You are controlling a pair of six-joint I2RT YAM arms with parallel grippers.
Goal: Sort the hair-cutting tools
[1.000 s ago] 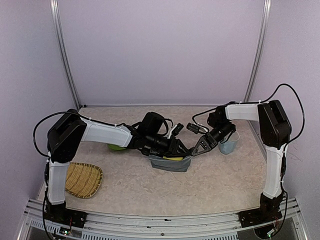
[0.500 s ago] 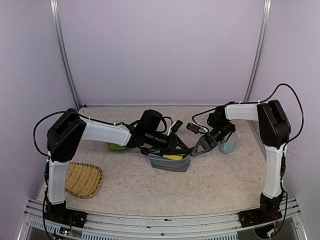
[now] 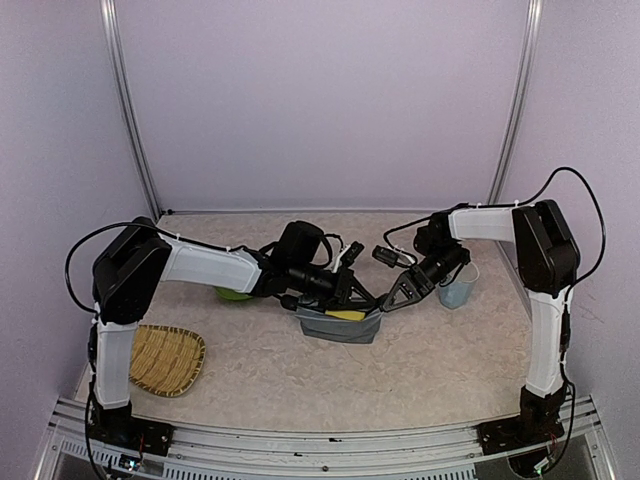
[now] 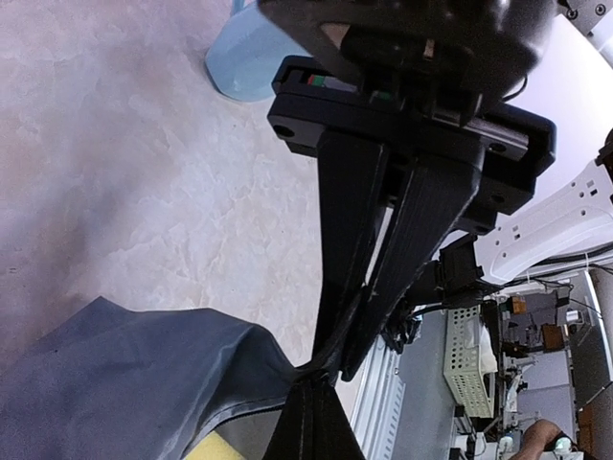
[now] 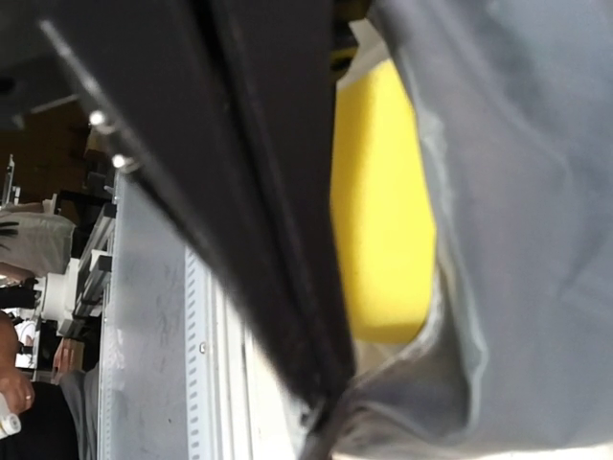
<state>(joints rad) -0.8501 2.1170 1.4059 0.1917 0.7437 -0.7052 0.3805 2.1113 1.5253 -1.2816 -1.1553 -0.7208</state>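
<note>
The grey pouch (image 3: 338,327) lies mid-table with its mouth held up, and a yellow sponge (image 3: 346,315) sits inside it. My left gripper (image 3: 368,300) reaches in from the left and is shut on the pouch's right rim corner. My right gripper (image 3: 385,305) comes from the right and is shut on the same corner. In the left wrist view the left gripper (image 4: 314,383) pinches gathered pouch (image 4: 124,383) fabric right below the right gripper (image 4: 332,356). The right wrist view shows the right gripper (image 5: 321,412), the sponge (image 5: 383,211) and the pouch (image 5: 517,240). The hair-cutting tools are hidden.
A light blue cup (image 3: 457,290) stands just right of the right gripper. A green bowl (image 3: 232,293) sits behind the left forearm. A woven basket (image 3: 166,359) lies at the front left. Walls close off the back and both sides.
My left gripper has closed from partly open to shut on the pouch's rim corner. The left wrist has shifted slightly. The right arm has stayed put.
</note>
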